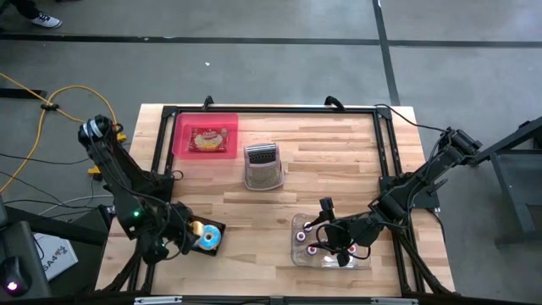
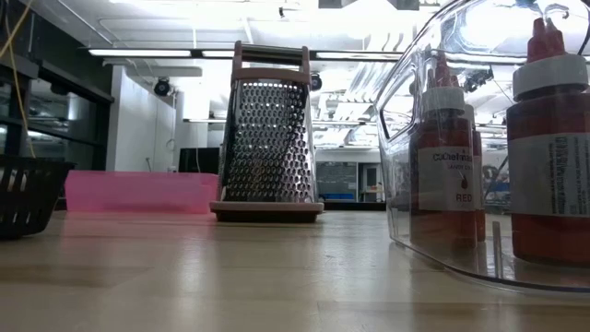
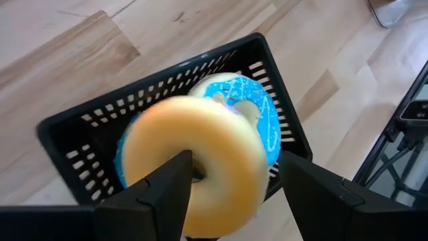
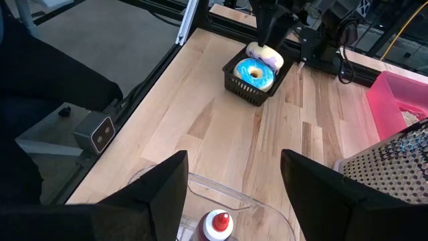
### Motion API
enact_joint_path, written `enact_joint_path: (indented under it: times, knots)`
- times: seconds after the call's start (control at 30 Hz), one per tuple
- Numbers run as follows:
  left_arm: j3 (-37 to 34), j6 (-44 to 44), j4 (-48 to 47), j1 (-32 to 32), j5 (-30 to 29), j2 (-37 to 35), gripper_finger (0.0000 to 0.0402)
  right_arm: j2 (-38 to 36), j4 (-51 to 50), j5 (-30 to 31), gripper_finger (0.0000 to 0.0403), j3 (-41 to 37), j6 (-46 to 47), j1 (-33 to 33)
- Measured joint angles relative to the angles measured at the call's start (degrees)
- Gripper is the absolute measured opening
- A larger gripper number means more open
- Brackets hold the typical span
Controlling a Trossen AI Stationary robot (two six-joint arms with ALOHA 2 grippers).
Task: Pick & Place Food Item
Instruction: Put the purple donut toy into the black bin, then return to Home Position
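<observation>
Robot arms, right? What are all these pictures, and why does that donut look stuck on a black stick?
Yes, two robot arms at a wooden table. One camera looks down from above, one sits at table height, and one rides on each wrist. The left gripper hangs over a black basket at the table's near left corner. One of its two fingers is just in front of a plain donut, and that is your stick. A blue iced donut lies in the basket. The right gripper waits, open, above a clear bin of red sauce bottles. Farther back stand a metal grater and a pink tray holding a snack packet.
</observation>
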Motion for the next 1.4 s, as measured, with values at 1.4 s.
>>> enact_joint_path:
  times: [1.4]
  knots:
    - [0.1, 52.4, 0.3, 22.1, 3.4, -18.8, 0.0216, 0.0, 0.0, 0.0, 0.0227, 0.0, 0.0, 0.0]
